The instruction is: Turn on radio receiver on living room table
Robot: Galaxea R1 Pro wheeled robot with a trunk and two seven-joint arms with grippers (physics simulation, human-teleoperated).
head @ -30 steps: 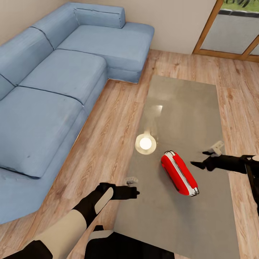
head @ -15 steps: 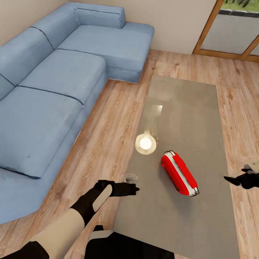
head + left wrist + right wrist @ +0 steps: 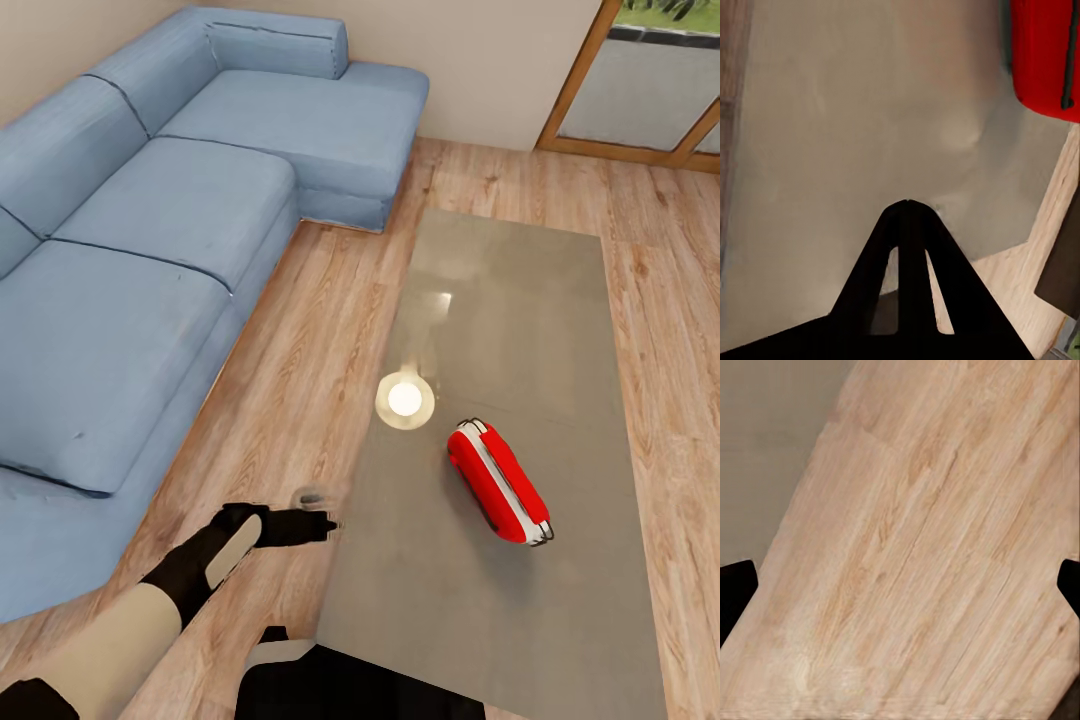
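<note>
The red radio receiver (image 3: 497, 481) lies on the long glossy grey-beige counter (image 3: 520, 310), toward its near half and right of a bright round light reflection (image 3: 405, 400) on the top. In the head view it runs diagonally, its white-grey edge band facing up.

The left end effector (image 3: 318, 524) hovers over the wood floor (image 3: 300, 380) just beside the counter's near left edge, pointing right toward the counter and well apart from the radio. The left wrist view adds what the head view cannot: the two dark fingers (image 3: 889, 240) meet at their tips, so the end effector (image 3: 907, 202) is closed on nothing, with the counter (image 3: 840, 135) beyond it and one end of the radio receiver (image 3: 1042, 52) at a corner.

The right wrist view shows dark fingertips (image 3: 735, 589) at opposite edges, spread wide apart over light floor planks (image 3: 930, 547), with the counter (image 3: 765, 442) to one side.

A big blue sectional sofa (image 3: 150, 230) stands at the left, and a wood-framed glass door (image 3: 640, 90) at the far right.
</note>
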